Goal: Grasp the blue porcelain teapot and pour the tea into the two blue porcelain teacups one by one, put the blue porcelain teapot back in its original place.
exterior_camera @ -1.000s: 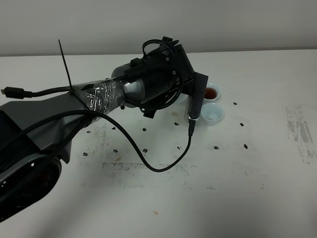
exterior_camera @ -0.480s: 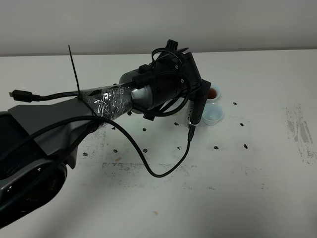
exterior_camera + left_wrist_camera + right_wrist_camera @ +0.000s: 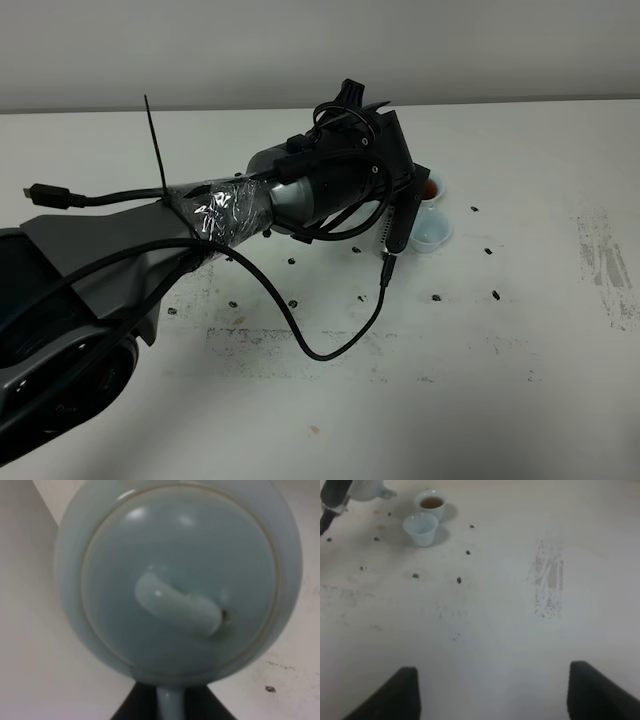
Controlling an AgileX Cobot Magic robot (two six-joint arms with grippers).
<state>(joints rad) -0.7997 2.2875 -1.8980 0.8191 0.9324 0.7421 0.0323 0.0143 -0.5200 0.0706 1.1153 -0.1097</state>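
Observation:
The blue porcelain teapot [image 3: 175, 580] fills the left wrist view, lid and knob facing the camera. My left gripper [image 3: 170, 706] is shut on its loop handle. In the high view my left arm's wrist [image 3: 345, 175] reaches across the table and hides the teapot. Just right of the wrist stand the two blue porcelain teacups: the far one [image 3: 430, 186] holds brown tea, and the near one [image 3: 433, 231] looks pale inside. The right wrist view shows both teacups [image 3: 431, 502] [image 3: 420, 527] with the teapot's spout [image 3: 384, 493] beside them. My right gripper [image 3: 492, 695] is open over bare table, far from them.
A black cable [image 3: 335, 345] hangs from the left wrist and loops onto the white table. Dark specks [image 3: 495, 294] dot the table around the cups. A scuffed grey patch [image 3: 610, 270] marks the right side. A pale wall runs along the table's far edge.
My left arm has shifted a little to the right, toward the teacups, and its wrist covers more of the near cup. The cups have not moved.

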